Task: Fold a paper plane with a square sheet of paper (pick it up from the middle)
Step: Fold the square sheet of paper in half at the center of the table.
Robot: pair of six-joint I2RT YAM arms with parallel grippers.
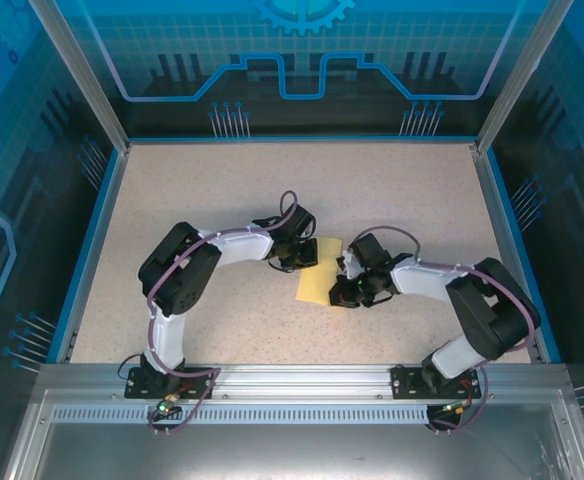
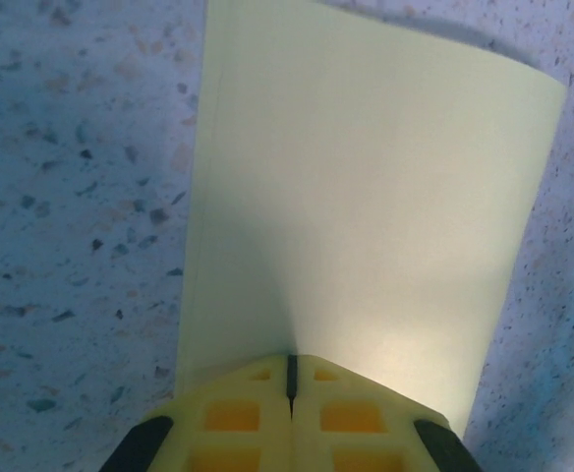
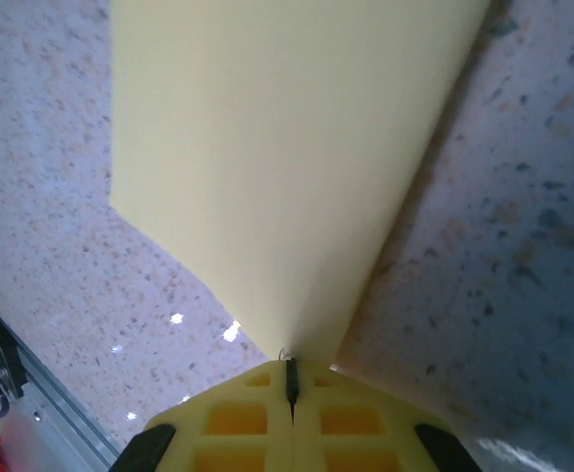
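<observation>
Pinching the paper (image 1: 317, 282) near the middle of the table (image 1: 222, 190), the left gripper (image 1: 300, 258) is clamped on its ten o'clock edge and the right gripper (image 1: 346, 281) on its five o'clock corner.

Robot lab cell, blue printed walls (image 1: 32, 200), aluminium frame (image 1: 292, 385), speckled table (image 1: 222, 200)

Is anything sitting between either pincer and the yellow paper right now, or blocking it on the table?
Nothing visible does. The left pincer and the right pincer are each shut directly on the yellow paper, which spans between them over the speckled table.
</observation>
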